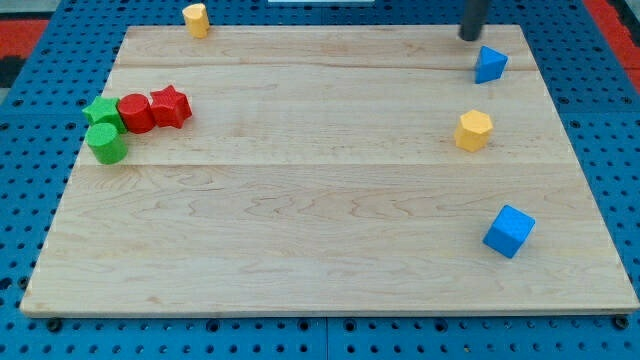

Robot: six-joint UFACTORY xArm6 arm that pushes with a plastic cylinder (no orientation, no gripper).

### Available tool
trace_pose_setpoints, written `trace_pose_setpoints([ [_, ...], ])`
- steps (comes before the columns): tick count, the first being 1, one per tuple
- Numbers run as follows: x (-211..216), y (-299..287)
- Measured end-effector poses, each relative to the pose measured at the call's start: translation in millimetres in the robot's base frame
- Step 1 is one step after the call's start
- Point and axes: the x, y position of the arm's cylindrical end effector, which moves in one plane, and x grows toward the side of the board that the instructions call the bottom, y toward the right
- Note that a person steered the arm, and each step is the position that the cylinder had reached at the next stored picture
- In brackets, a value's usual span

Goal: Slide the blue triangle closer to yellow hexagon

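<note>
1. Right, the blue triangle [490,64] sat near the top right corner of the wooden board [300,200], with the yellow hexagon [474,130] below it toward the view's bottom, apart with bare wood between.
2. My tip [470,37] stood just above and slightly left of the triangle, close by; whether it touched was too fine to call. There was no claw on this rig, only a plain rod, so nothing opened, nothing closed, nothing was held.
3. The line looked promising: a push toward the view's bottom would likely carry the triangle toward the hexagon.
4. The danger, as I judged it: the tip sat left of the triangle's centre, so an off-centre shove could spin the block or send it rightward toward the board's edge, which was near.
5. Too long a push might ram the hexagon and knock it away.
6. Elsewhere, well clear: a blue cube [509,231] at lower right, a yellow block [196,18] at the top edge, and a left-hand cluster of red star [171,105], red cylinder [135,113], green star [101,111] and green cylinder [107,144].
</note>
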Motion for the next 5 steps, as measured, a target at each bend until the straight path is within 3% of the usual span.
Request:
trace_pose_setpoints([
  [1, 25.3, 14.0],
  [2, 41.0, -42.2],
  [3, 50.7, -48.1],
  [4, 109.1, -40.5],
  [5, 131.5, -44.0],
])
